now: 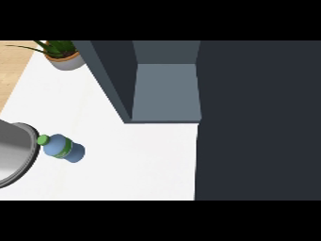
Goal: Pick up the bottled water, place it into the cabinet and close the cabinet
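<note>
- Bottled water [63,148] stands at the near left of the desk [142,160], its green cap touching or just beside the rim of a large grey metal pot [3,155].
- Neither robot hand shows, so its state cannot be told.
- Cabinet [166,92] stands open, far and to the right; its dark door [267,117] fills the right side.
- Risk: a reach from the left could strike the pot or tip the bottle; the door could block the carry.

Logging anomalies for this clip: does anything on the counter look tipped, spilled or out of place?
Nothing is spilled or damaged. The bottled water stands on the white counter close against the rim of a metal pan. The cabinet is open, and no hands show.
</note>
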